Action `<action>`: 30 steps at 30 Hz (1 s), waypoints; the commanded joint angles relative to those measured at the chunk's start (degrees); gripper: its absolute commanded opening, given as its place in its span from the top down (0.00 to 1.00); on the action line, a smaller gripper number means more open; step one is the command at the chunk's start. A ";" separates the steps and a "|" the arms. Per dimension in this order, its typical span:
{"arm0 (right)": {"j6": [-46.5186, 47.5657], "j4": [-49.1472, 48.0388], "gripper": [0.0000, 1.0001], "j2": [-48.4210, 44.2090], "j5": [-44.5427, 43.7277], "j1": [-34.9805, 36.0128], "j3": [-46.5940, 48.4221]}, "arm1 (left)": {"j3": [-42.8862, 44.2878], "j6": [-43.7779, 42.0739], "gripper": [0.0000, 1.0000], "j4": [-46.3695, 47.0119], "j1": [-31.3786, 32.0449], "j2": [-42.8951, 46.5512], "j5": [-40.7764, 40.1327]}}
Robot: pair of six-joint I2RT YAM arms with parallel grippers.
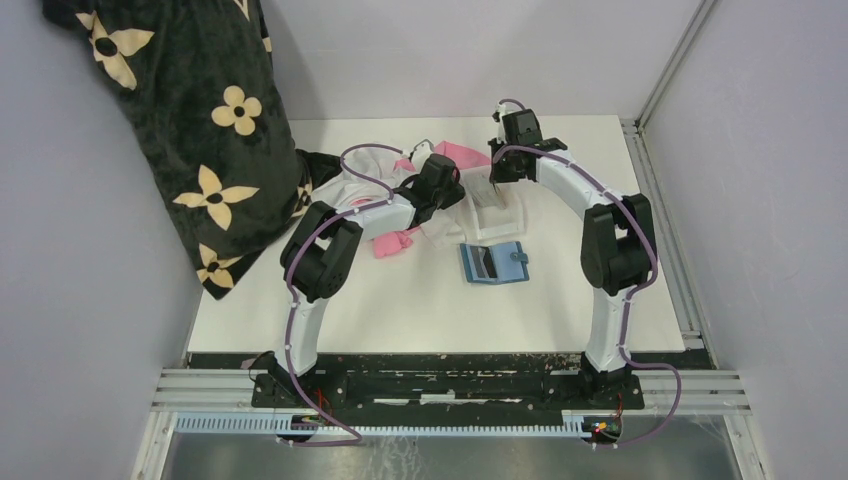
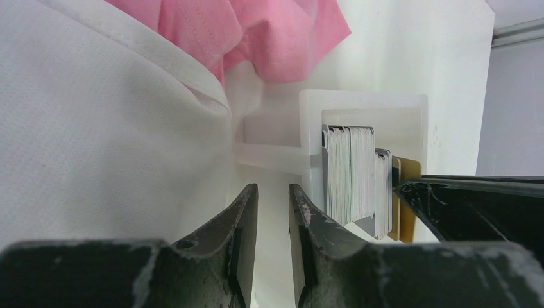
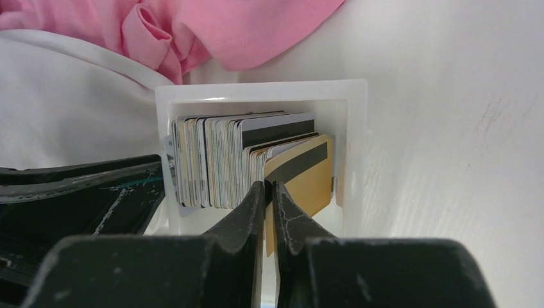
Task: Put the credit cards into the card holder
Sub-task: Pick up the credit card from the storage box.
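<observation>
Credit cards (image 3: 218,163) upright, packed in clear tray (image 3: 260,91); card holder (image 1: 495,264) flat on table (image 1: 400,310), just in front of tray. Right gripper (image 3: 269,187) fingers nearly together at gold card (image 3: 308,176) edge, pinch uncertain. Left gripper (image 2: 272,189) fingers slightly spread, empty. Risk: shallow pinch slips, neighbouring cards drag out, tray tips.

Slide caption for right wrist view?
Right fingers straddle the edge of a gold card among cards standing upright in a white tray.
</observation>
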State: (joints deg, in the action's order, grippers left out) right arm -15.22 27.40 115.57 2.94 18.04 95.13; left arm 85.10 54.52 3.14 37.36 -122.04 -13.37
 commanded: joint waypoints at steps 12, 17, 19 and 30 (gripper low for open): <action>-0.51 -0.65 0.92 -1.00 -2.32 0.78 1.58 | -0.59 -2.04 0.68 2.48 0.03 2.03 -0.18; -0.33 -0.25 0.91 -1.95 -3.35 0.86 2.26 | -0.73 -1.88 0.68 2.49 0.08 2.32 -0.17; -0.20 0.22 0.91 -2.01 -3.60 0.84 2.85 | -0.73 -1.84 0.68 2.49 0.08 2.48 -0.17; -0.25 0.37 0.88 -3.11 -4.17 0.84 3.28 | -0.85 -1.86 0.67 2.40 0.10 2.85 -0.46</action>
State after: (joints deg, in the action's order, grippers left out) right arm -15.16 28.36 116.20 -0.73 18.37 95.55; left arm 84.62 54.52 3.31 37.34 -122.04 -13.34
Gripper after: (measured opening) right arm 0.109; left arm 0.326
